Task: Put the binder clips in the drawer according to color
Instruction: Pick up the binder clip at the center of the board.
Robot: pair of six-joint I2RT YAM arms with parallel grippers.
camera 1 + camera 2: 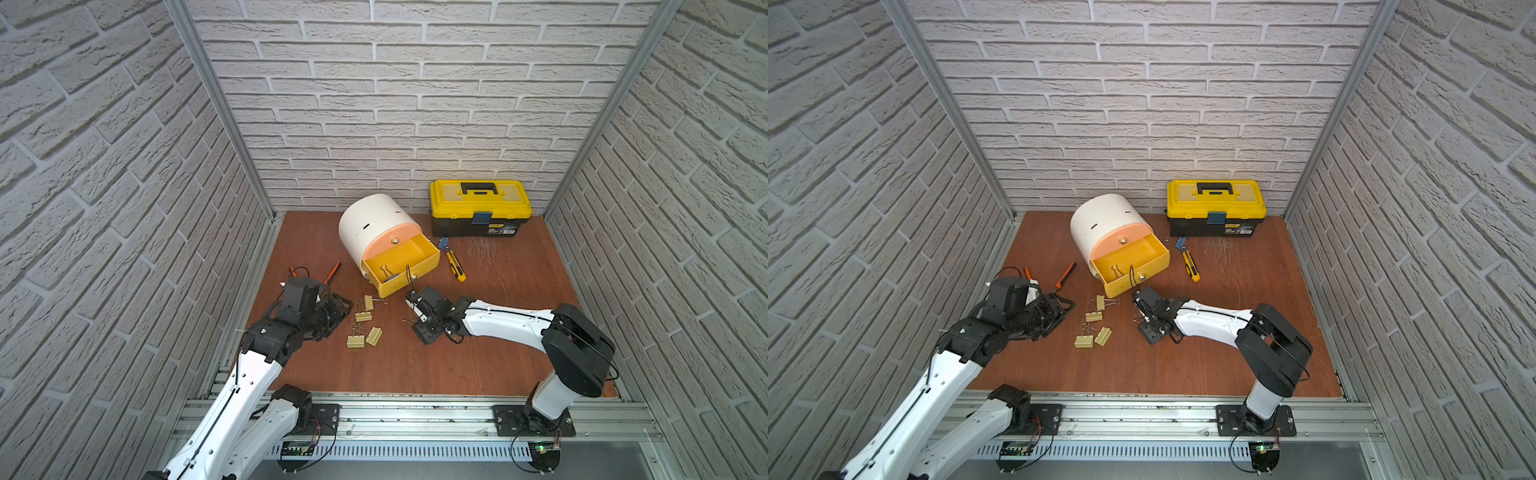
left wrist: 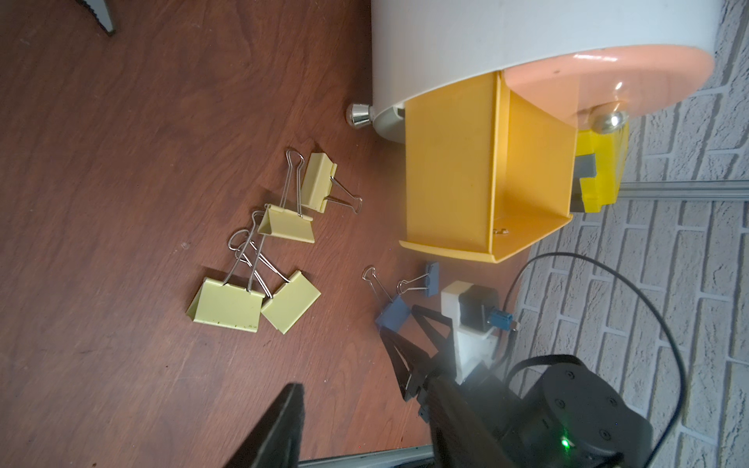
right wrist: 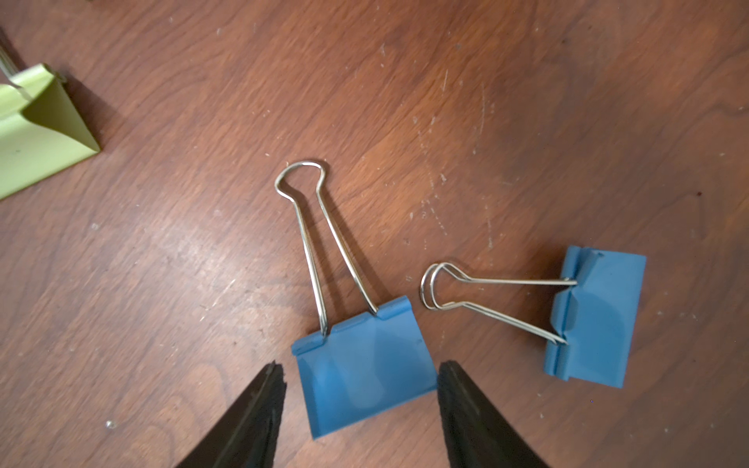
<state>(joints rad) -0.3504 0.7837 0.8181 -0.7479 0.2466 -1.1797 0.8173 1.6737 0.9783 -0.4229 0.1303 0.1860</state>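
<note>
On table [image 1: 498, 332], four yellow clips [image 1: 362, 322], three blue clips [image 3: 367, 377], right claw [image 3: 358, 372] open astride one.

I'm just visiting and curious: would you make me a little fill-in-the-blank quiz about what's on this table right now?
1. The right gripper has its open jaws on either side of a ____ binder clip.
2. The pulled-out drawer of the white cabinet is coloured ____.
3. The pale yellow clips lying together on the table number ____.
4. The toolbox stands against the back ____.

Missing words: blue; yellow; four; wall
</note>
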